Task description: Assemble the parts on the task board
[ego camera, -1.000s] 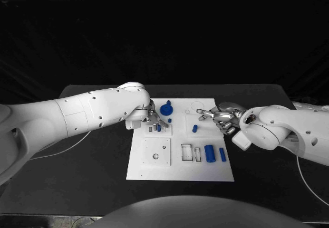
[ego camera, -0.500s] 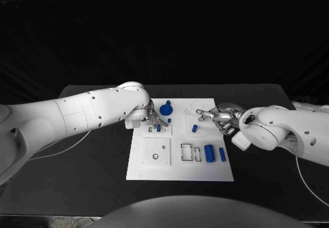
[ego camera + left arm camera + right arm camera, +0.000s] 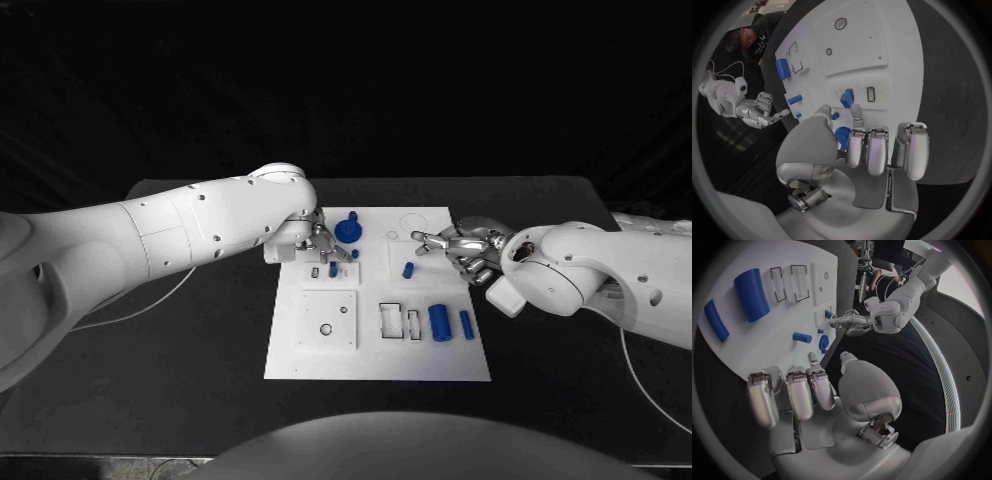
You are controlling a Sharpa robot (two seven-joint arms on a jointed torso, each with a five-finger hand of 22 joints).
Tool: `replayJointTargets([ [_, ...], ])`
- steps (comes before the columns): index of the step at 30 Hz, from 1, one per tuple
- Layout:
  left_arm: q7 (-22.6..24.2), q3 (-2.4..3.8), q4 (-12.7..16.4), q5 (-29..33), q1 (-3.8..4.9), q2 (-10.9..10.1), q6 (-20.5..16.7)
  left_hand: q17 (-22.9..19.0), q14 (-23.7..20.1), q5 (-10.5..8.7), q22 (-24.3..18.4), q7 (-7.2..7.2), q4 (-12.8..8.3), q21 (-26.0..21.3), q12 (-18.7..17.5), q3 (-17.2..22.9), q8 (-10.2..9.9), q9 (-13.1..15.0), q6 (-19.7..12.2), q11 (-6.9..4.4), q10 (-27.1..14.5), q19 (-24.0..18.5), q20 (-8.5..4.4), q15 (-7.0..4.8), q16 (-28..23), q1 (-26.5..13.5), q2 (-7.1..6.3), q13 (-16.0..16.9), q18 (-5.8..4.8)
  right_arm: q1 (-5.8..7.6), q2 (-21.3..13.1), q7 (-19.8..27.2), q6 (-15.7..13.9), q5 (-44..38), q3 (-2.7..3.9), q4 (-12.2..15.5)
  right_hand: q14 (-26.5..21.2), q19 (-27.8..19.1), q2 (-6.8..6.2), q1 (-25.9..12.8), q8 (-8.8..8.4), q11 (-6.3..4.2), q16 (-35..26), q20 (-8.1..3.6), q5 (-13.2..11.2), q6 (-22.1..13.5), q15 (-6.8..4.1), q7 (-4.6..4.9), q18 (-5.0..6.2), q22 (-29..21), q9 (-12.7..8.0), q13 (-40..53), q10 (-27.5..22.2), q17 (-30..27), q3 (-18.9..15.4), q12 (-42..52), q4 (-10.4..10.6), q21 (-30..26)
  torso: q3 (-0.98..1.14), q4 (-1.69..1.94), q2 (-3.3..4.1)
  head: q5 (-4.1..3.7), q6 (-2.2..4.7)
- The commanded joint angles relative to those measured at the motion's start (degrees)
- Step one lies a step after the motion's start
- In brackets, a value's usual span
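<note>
The left robot hand (image 3: pixel 320 248) has been shifted slightly up the white board (image 3: pixel 378 360) on the counter (image 3: pixel 188 390) over the last second; its fingers are loosely curled and nothing is seen held. A small blue peg (image 3: pixel 333 269) stands just beside its fingertips, apparently released in its slot. The right robot hand (image 3: pixel 459 250) has stayed at the board's right edge, fingers apart and empty, near a short blue pin (image 3: pixel 410 270). Two blue cylinders (image 3: pixel 441 323) are left lying lower down, unassembled.

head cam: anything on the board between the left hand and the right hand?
Yes. In the head view, between the left hand and the right hand, a small blue peg lies on the white task board; the large round blue part sits beside the left hand.
</note>
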Motion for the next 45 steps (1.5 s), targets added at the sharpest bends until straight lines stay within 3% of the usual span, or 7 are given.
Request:
replayJointTargets([
  [1, 0.0, 0.07, -0.7, 0.6, 0.09, 0.6, 3.2, 15.1, 6.0, 0.58, 15.1, -0.17, 0.0, 0.1, 0.1, 0.6, 0.5, 0.5, -0.5, -0.53, 6.0, 6.0, -0.29, -0.55, 0.1, 0.5, 0.88, 15.1, -0.43, -0.06, 0.0, -0.2, 1.1, -0.2, -0.01, 0.0, 6.0, 6.0, 0.49, -0.1, 0.2, 0.22, 0.2, 0.43, 0.4, -0.4, 0.52, 1.75, -0.81, 15.1, 0.1, 15.1, 6.0, 15.1, -0.4, 0.2, 0.0, 0.3, 0.01, 0.03, 0.06, -0.07, 0.0],
  [6, 0.0, 0.09, -2.1, 1.0, 0.09, 1.3, 4.8, 15.1, 6.0, 3.2, 15.1, -0.38, 0.0, 0.1, 0.1, 1.0, 0.6, 1.3, -0.9, -0.72, 6.0, 6.0, -0.33, -0.59, 0.1, 1.8, 1.34, 15.1, -0.43, -0.06, 0.0, -0.3, 1.1, -0.2, -0.01, 0.1, 6.0, 6.0, 0.57, 0.0, 0.23, 0.24, 0.2, 0.46, 0.4, -0.5, 0.55, 1.77, -0.81, 15.1, 0.1, 15.1, 6.0, 15.1, -0.5, 0.2, 0.0, 0.3, 0.03, 0.07, 0.02, -0.03, 0.0],
  [13, 0.0, 0.1, -3.6, 1.1, 0.09, 2.0, 5.4, 15.1, 6.0, 4.38, 15.1, -0.49, -0.1, 0.1, 0.1, 1.7, 0.0, 1.3, -1.1, -0.84, 6.0, 6.0, -0.36, -0.6, 0.1, 3.3, 1.75, 15.1, -0.43, -0.07, 0.0, -0.3, 1.2, -0.2, -0.01, 0.1, 6.0, 6.0, 0.58, 0.0, 0.23, 0.24, 0.2, 0.46, 0.4, -0.5, 0.55, 1.78, -0.81, 15.1, 0.1, 15.1, 6.0, 15.1, -0.5, 0.2, 0.0, 0.3, 0.03, 0.05, -0.01, 0.06, 0.0],
  [25, 0.4, 0.1, -4.4, 1.8, 0.07, 2.4, 6.0, 15.1, 6.0, 4.87, 15.1, -0.5, -0.1, 0.1, 0.1, 1.9, -0.2, 1.3, -1.1, -0.86, 6.0, 6.0, -0.37, -0.61, 0.1, 3.7, 2.05, 15.1, -0.43, -0.19, 0.1, -0.3, 1.2, -0.2, -0.01, 0.0, 6.0, 6.0, 0.58, 0.0, 0.23, 0.24, 0.2, 0.47, 0.4, -0.5, 0.56, 1.78, -0.81, 15.1, 0.1, 15.1, 6.0, 15.1, -0.5, 0.2, 0.0, 0.3, 0.03, 0.08, -0.02, 0.04, 0.0],
  [45, 0.1, 0.07, -4.9, 2.6, 0.01, 2.9, 6.5, 15.1, 6.0, 5.04, 15.1, -0.43, -0.1, 0.1, 0.1, 3.2, -2.3, 0.4, -1.3, -0.81, 6.0, 6.0, -0.39, -0.56, 0.1, 6.3, 3.63, 15.1, -0.43, -0.25, 0.2, -0.3, 1.1, -0.2, -0.01, 0.0, 6.0, 6.0, 0.62, 0.1, 0.26, 0.26, 0.2, 0.49, 0.5, -0.5, 0.57, 1.79, -0.81, 15.1, 0.1, 15.1, 6.0, 15.1, -0.6, 0.2, -0.1, 0.3, 0.0, 0.03, -0.01, -0.05, 0.0],
])
